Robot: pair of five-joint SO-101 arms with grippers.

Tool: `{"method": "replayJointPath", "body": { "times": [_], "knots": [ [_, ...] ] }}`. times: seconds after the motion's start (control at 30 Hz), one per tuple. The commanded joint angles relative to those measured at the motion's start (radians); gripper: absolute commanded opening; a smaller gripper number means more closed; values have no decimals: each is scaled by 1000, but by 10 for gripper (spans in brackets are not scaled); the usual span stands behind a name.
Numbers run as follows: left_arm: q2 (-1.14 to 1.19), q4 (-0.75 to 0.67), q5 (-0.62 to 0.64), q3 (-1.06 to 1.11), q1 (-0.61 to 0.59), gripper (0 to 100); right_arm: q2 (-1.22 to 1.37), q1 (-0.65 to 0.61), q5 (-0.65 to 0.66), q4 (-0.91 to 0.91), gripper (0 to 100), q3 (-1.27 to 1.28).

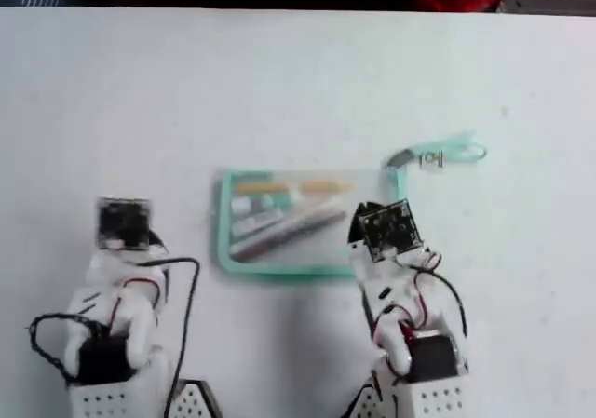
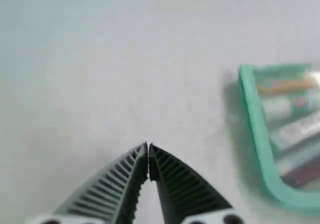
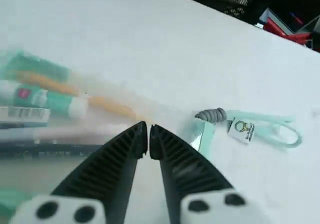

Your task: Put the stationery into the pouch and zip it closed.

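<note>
the pouch (image 1: 224,227), clear with a teal rim, lies flat at the centre of the high view on the white table (image 1: 298,83), with the stationery (image 1: 289,215) inside it. at its upper right corner a grey zip pull (image 1: 400,158) sticks out, and a teal strap (image 1: 454,150) with a small tag (image 1: 430,160) trails from it toward the right of the frame. the right gripper (image 3: 149,133) has its fingers pressed together with nothing between them. it hangs over the pouch's right end, just right of the frame's centre, with the zip pull a little beyond its tips. the left gripper (image 2: 148,154) is likewise pressed together and holds nothing. it sits over bare table at the lower left of the frame, near the pouch's left edge but apart from it.
</note>
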Motion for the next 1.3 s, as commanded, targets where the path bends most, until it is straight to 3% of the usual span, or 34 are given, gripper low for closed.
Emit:
{"method": "replayJointPath", "body": {
  "times": [0.0,0.13,0.3,0.4,0.57,1.27],
  "knots": [
    [-1,-25,-187,110,-5,24,-2,27,-11,-62,21,46],
    [-1,-8,-212,152,-5,24,-8,-5,-11,44,24,49],
    [-1,87,43,129,-10,27,-8,-50,-9,211,22,49],
    [-1,143,124,117,-7,27,-8,-73,-8,338,21,49],
    [-1,167,63,147,-8,24,-8,-74,-5,556,22,49],
    [-1,167,25,152,36,25,-8,-71,-5,558,22,49]
  ]
}}
